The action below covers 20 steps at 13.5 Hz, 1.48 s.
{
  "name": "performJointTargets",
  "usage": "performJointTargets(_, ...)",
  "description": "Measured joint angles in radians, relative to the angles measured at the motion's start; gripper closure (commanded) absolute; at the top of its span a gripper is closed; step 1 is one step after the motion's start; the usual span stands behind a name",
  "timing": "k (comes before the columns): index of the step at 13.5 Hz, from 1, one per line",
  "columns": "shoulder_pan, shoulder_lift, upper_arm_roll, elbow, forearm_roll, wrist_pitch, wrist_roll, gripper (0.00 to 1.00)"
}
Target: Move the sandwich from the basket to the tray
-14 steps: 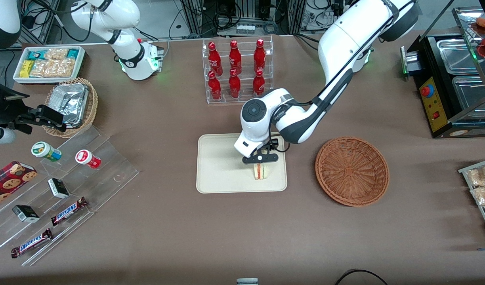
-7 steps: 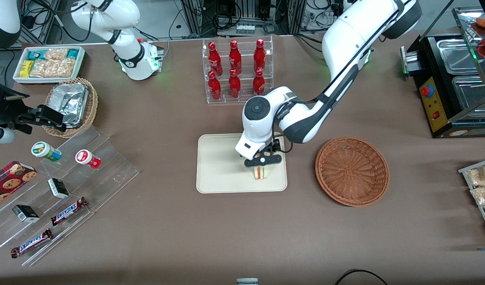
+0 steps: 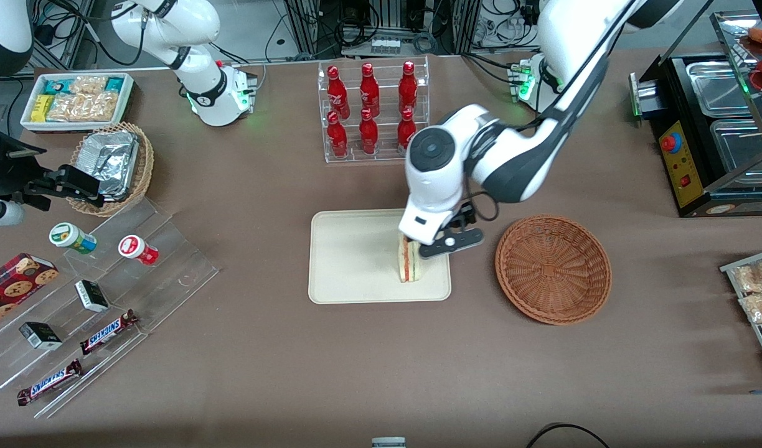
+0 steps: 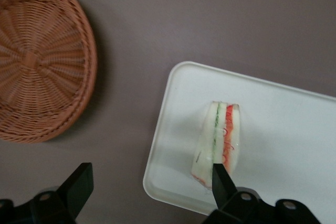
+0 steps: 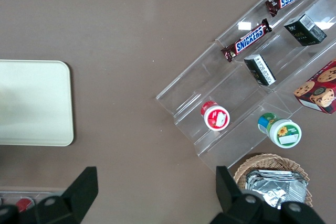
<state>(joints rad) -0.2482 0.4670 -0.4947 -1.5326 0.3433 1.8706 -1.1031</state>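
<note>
From the front you see the sandwich (image 3: 409, 261) standing on the tray (image 3: 350, 261), the gripper (image 3: 449, 242) above, basket (image 3: 552, 269) at its three o'clock. At the wrist, your fingers (image 4: 79, 186) are spread, holding nothing.

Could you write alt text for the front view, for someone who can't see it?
A sandwich stands on edge on a cream tray, with the robot's open hand lifted just above it. An empty wicker basket sits beside the tray, toward the working arm's end of the table.
</note>
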Motion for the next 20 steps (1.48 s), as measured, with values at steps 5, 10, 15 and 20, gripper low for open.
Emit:
performJointTargets(5,0.073,-0.13,0.002,-0.004,-0.037,-0.06,0.0,0.0)
performJointTargets(10,0.173,-0.235,0.005,-0.005,-0.074,-0.152,0.142,0.0)
performJointTargets(15,0.256,-0.35,0.115,0.0,-0.178,-0.266,0.489,0.0)
performJointTargets(20,0.272,-0.39,0.233,0.056,-0.234,-0.422,0.697,0.0)
